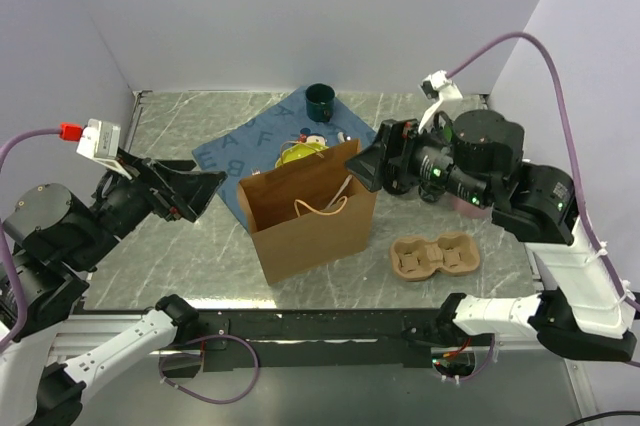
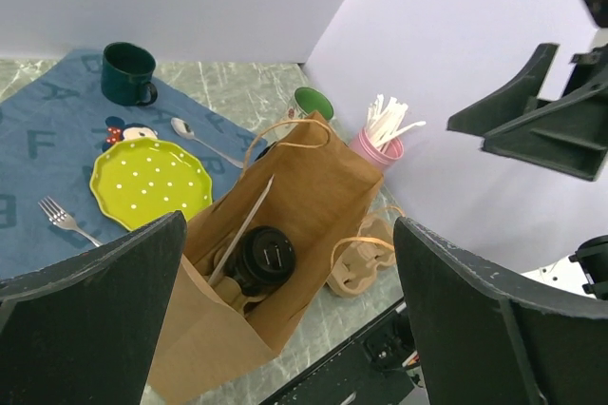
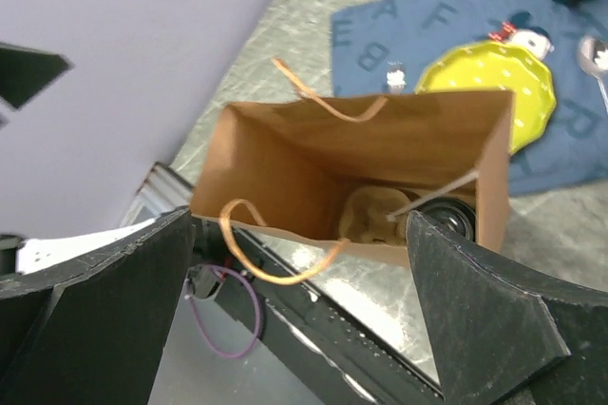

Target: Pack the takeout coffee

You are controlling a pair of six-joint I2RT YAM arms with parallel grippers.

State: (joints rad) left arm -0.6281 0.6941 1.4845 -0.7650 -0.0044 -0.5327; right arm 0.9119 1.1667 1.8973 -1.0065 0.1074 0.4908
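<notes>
A brown paper bag point(image 1: 308, 211) stands upright and open-mouthed in the middle of the table point(image 1: 180, 256), at the near edge of a blue lettered mat point(image 1: 250, 151), with its twine handles flopping loose. Deep inside it, seen from both wrist cameras, one black takeout coffee cup point(image 2: 266, 258) with a round black lid stands upright in a bottom corner. A tan moulded shape point(image 3: 366, 215) lies beside the cup, and a thin white strip point(image 2: 242, 229) leans up the bag's wall next to it. No other cup can be made out in the bag. The left jaws are spread wide and empty, held off the bag's left side, apart from it. The right jaws are also wide open and hold nothing, poised at the bag's upper right corner and held nearly level. A brown pulp cup carrier point(image 1: 435, 256) lies on the table right of the bag. On the mat sit a dark green mug point(image 1: 320, 99), a yellow-green dotted plate point(image 2: 150, 180), a spoon point(image 2: 204, 142) and a fork point(image 2: 65, 218). Right of the bag is a pink cup of white sticks point(image 2: 378, 144).
</notes>
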